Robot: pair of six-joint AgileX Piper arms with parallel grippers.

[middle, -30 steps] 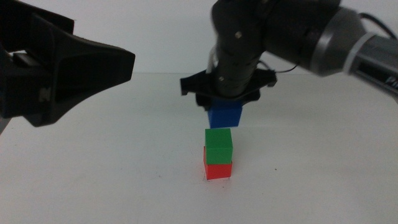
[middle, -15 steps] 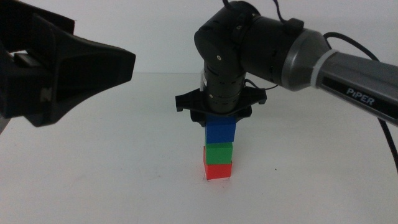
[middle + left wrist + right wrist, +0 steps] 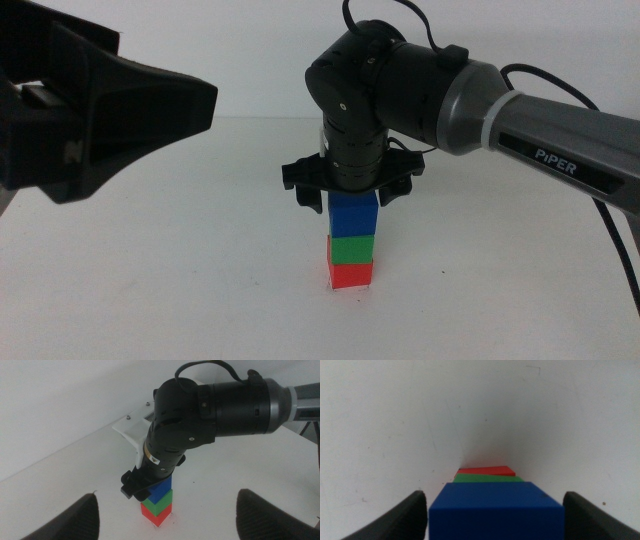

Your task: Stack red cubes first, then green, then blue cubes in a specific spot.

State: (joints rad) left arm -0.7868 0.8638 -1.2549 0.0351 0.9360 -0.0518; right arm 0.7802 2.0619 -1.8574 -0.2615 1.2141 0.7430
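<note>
The red cube stands on the white table with the green cube on it and the blue cube on top. The tower also shows in the left wrist view, with blue cube, green cube and red cube. My right gripper comes straight down over the tower, its jaws opening around the blue cube, which rests on the green cube. My left gripper is open and empty, held back at the left. The marked spot is hidden under the tower.
Bare white tabletop lies all around the tower. The right arm's thick dark wrist hangs over the tower and its grey forearm runs off to the right.
My right gripper has come down with the blue cube, from well above the green cube to resting on it. The left arm has not moved.
</note>
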